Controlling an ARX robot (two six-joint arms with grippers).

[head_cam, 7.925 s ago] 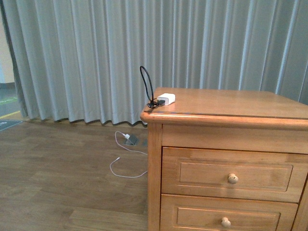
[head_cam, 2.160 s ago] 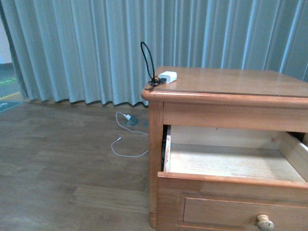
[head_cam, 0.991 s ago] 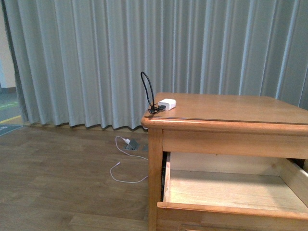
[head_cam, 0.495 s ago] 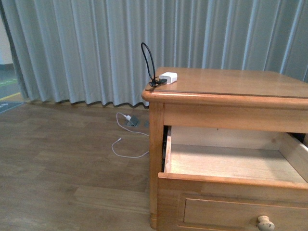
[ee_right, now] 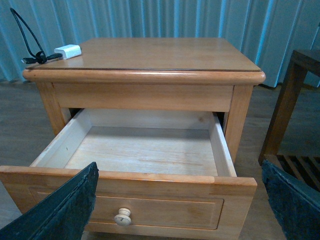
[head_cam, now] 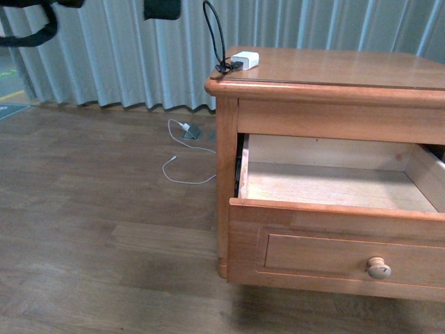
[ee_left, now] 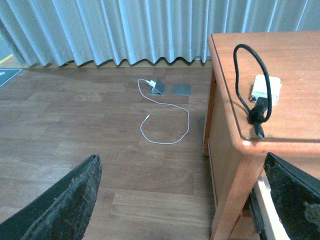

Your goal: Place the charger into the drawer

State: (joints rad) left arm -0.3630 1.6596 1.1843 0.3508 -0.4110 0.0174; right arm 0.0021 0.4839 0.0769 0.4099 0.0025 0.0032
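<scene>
Drawer [head_cam: 334, 212] stands pulled out, its pale inside bare as far as I can see, so the opening part looks done. The rest is left to do: the charger [head_cam: 245, 60] lies on the cabinet top [head_cam: 348, 66] near its left edge, black cable looping upward, not yet picked up. The left gripper [ee_left: 182, 165] hangs above and to the left of that corner, fingers spread wide with nothing between them. The right gripper [ee_right: 179, 167] faces the drawer front, likewise splayed and empty. Counting: one charger, one open drawer with one round knob [head_cam: 378, 267], two grippers, one thin white cable [ee_left: 187, 122] on the floor to the left, and two small grey floor plates [ee_left: 181, 90] beside it.
</scene>
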